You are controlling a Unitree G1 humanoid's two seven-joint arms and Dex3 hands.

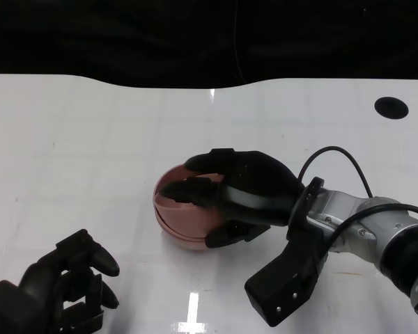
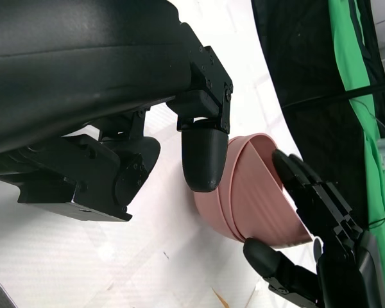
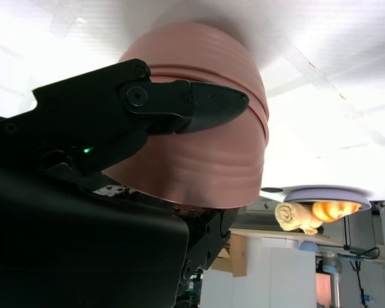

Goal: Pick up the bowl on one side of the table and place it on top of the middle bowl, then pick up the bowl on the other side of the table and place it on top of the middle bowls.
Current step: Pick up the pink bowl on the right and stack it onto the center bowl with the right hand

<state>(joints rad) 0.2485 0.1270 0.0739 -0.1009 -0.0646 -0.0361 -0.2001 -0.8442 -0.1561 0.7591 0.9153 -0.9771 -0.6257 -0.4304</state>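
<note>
A stack of pink bowls (image 1: 188, 226) stands near the middle of the white table (image 1: 90, 139). My right hand (image 1: 245, 189) is letting go of the top bowl: its fingers reach over the rim into the bowl and the thumb is at the outer wall. In the left wrist view the top bowl (image 2: 260, 192) sits tilted in the ones below, with the right hand's fingers (image 2: 317, 199) on its rim. The right wrist view shows the bowls' outer wall (image 3: 208, 151) under a finger (image 3: 192, 106). My left hand (image 1: 63, 289) rests at the table's near left, apart from the bowls, fingers loosely bent and holding nothing.
A round black hole (image 1: 391, 107) lies in the table's far right corner. A black cable (image 1: 338, 154) loops up from my right wrist. Beyond the table's curved far edge (image 1: 195, 85) everything is dark.
</note>
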